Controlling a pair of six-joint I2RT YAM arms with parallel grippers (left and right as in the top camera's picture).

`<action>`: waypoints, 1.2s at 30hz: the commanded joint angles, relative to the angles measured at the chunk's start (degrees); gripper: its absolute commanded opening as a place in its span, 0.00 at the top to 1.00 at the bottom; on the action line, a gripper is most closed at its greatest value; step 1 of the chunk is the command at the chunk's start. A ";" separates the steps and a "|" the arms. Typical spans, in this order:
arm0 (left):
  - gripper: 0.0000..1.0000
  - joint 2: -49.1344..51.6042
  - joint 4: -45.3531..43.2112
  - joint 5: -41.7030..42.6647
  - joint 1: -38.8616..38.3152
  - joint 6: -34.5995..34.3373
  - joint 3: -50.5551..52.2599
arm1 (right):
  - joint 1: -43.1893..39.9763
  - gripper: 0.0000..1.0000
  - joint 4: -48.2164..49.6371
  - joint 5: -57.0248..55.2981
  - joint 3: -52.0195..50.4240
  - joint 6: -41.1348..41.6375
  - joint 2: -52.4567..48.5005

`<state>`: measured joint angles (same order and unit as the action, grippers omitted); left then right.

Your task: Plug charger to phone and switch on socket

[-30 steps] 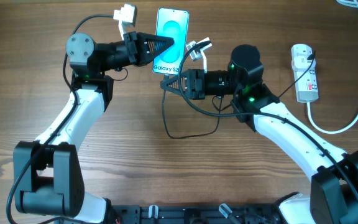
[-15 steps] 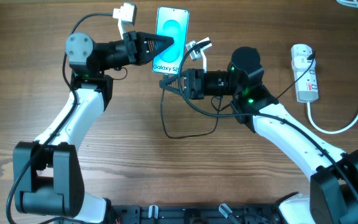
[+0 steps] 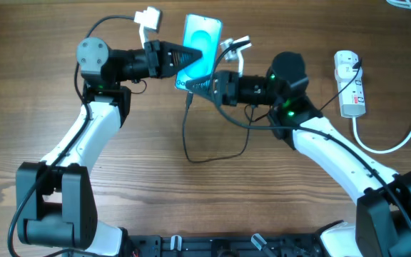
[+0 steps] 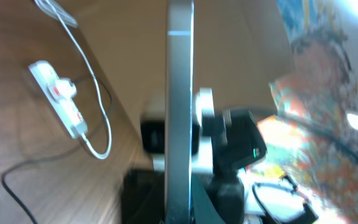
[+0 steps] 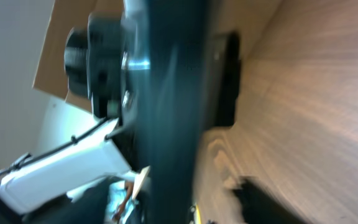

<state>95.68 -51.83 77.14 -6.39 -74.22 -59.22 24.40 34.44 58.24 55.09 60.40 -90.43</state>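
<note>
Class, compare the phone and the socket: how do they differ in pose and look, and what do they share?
Pose: the phone is pinched in the left gripper and sits askew; the socket lies on the table with no gripper on it.
Look: the phone shows a turquoise screen; the socket is white with a red mark.
Shared: both are elongated rectangles.
</note>
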 commanded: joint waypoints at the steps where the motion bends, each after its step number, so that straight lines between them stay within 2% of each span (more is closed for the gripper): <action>1: 0.96 -1.18 -0.39 3.54 -0.57 1.57 0.13 | -1.18 0.00 0.48 0.61 1.40 -0.26 -0.11; 7: 0.96 -1.18 -0.39 3.23 -0.48 1.57 0.13 | -4.63 0.00 0.48 6.47 1.42 -0.20 -0.11; 15: 0.96 -1.18 -0.37 3.43 -0.76 1.55 0.13 | -4.76 0.01 0.50 9.40 1.42 -0.44 -0.11; 16: 0.96 -1.18 -0.37 3.41 -0.92 1.57 0.13 | -4.76 0.07 0.50 9.38 1.42 -0.44 -0.11; 17: 0.96 -1.18 -0.37 3.41 -1.09 1.57 0.13 | -4.76 0.19 0.50 9.35 1.42 -0.44 -0.11; 18: 0.96 -1.18 -0.37 3.39 -1.27 1.57 0.13 | -4.76 0.37 0.50 9.33 1.42 -0.42 -0.11; 19: 0.96 -1.18 -0.37 3.39 -1.44 1.57 0.13 | -4.76 0.46 0.50 9.29 1.42 -0.42 -0.11; 22: 0.96 -1.18 -0.37 3.37 -1.99 1.57 0.13 | -4.76 0.56 0.50 9.18 1.42 -0.42 -0.11; 27: 0.96 -1.18 -0.37 3.41 -2.54 1.57 0.13 | -4.76 0.65 0.50 9.14 1.42 -0.46 -0.11; 30: 0.96 -1.18 0.28 3.58 -2.51 1.60 0.13 | -4.76 0.77 0.50 9.14 1.42 -0.46 -0.11; 32: 0.96 -1.18 0.28 3.63 -2.51 1.60 0.13 | -4.76 0.80 0.50 9.11 1.42 -0.46 -0.11; 34: 0.96 -1.18 0.26 3.61 -2.51 1.60 0.13 | -4.76 0.91 0.50 8.92 1.42 -0.44 -0.11; 36: 0.96 -1.18 0.28 3.63 -2.51 1.57 0.13 | -4.76 0.95 0.55 8.72 1.42 -0.44 -0.11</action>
<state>95.70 -50.96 79.94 -8.56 -73.25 -58.98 19.55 34.92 67.09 55.59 60.60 -90.39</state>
